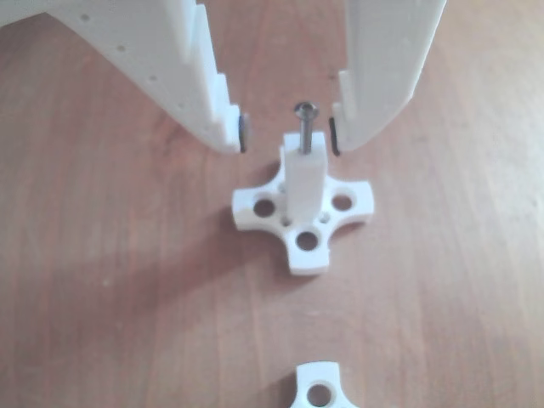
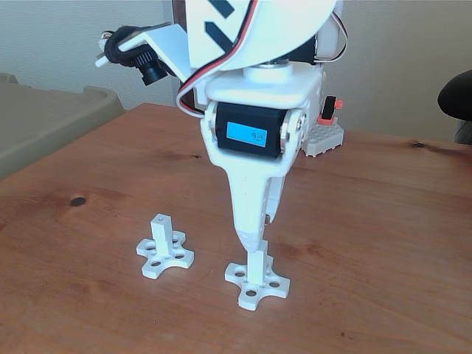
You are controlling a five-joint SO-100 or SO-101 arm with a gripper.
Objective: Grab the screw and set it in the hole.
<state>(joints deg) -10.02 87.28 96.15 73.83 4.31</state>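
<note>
Screw (image 1: pixel 304 127) stands upright between the spread fingertips of the pincer (image 1: pixel 289 136), touching neither, its shank sunk into the hole at the tip of the white post (image 1: pixel 303 183). In the fixed view, a second post (image 2: pixel 164 247) stands on the bench (image 2: pixel 383 243) left of the pincer (image 2: pixel 251 240), well apart; the pincer hangs directly above the near post (image 2: pixel 257 276).

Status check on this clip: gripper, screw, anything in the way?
Gripper open, fingers either side of the small silver-grey metal screw, not touching. Screw upright in the tip hole of the white plastic cross-based post. Nothing obstructing.
</note>
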